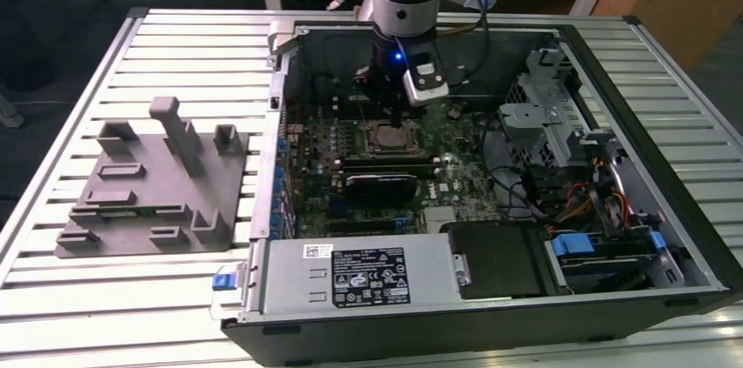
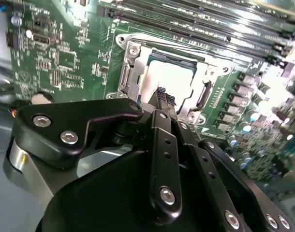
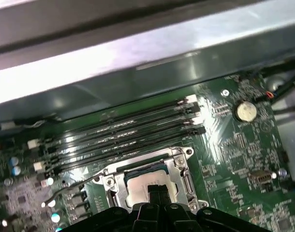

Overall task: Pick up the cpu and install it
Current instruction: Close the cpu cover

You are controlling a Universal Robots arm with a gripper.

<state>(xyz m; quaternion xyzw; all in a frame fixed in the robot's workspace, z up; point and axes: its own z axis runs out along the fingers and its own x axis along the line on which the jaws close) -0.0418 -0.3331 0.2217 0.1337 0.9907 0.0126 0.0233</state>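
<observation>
While the arm is reaching down into the open computer case (image 1: 465, 337), I am watching the gripper (image 2: 162, 94) hanging directly over the socket (image 2: 129, 67) on the green motherboard (image 2: 70, 58). Its jaws are sitting together, the two black fingertips (image 3: 154, 193) lying side by side with nothing gripped between them. The cpu (image 2: 179, 77) is lying flat inside the socket, its pale silver top showing within the metal frame in both wrist views. The fingertips are pointing down at that silver top, but I cannot tell whether they are touching it. Long black memory slots (image 3: 123, 130) are running just beside the socket along one edge. Well apart from the socket, outside the case toward the exterior view's left, a grey fixture (image 1: 151, 185) is resting on the slatted table (image 1: 174, 37).
</observation>
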